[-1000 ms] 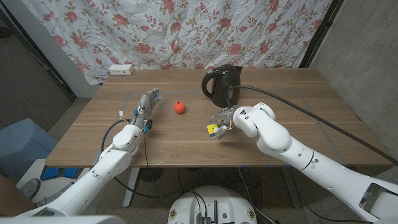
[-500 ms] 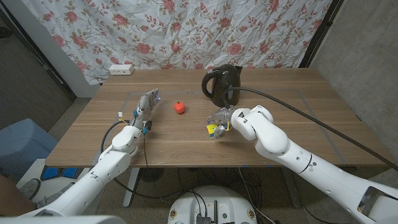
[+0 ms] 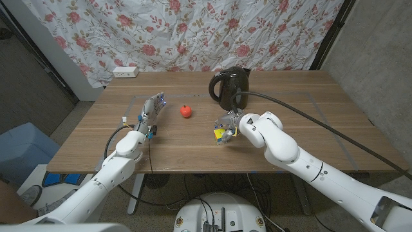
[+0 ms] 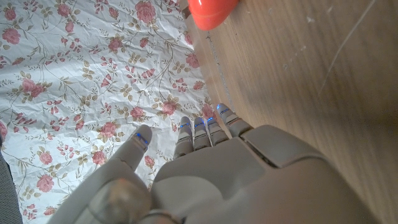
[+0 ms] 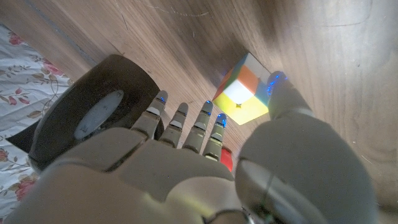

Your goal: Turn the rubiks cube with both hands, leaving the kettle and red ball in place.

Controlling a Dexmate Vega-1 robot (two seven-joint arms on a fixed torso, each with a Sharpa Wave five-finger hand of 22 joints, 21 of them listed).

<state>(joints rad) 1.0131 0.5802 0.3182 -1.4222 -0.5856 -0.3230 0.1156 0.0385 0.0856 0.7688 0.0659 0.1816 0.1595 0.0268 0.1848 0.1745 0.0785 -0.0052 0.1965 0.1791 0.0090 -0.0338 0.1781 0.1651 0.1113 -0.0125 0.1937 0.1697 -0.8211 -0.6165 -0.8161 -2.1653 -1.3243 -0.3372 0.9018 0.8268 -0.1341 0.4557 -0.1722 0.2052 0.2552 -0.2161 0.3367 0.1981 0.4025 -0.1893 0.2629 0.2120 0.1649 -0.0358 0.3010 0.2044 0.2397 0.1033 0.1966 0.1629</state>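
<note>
The rubiks cube (image 3: 220,135) sits on the wooden table (image 3: 193,151) in front of the black kettle (image 3: 229,88). My right hand (image 3: 231,123) hovers just behind and over it, fingers spread. In the right wrist view the cube (image 5: 244,96) lies between the thumb and the fingers (image 5: 186,124), with the thumb tip beside one corner and no firm grip showing; the kettle (image 5: 93,118) stands behind. The red ball (image 3: 186,111) lies left of the kettle. My left hand (image 3: 153,106) stands left of the ball, fingers straight, holding nothing. The ball (image 4: 211,11) shows beyond the left hand (image 4: 217,174).
My right hand's black cable (image 3: 309,109) runs across the table's right half towards the right edge. A white power strip (image 3: 125,72) lies at the back left corner. A floral cloth (image 3: 193,32) hangs behind the table. A blue bin (image 3: 19,151) stands on the floor at the left.
My right hand has closed slightly at the cube. The cube, ball, kettle and left hand stay where they were.
</note>
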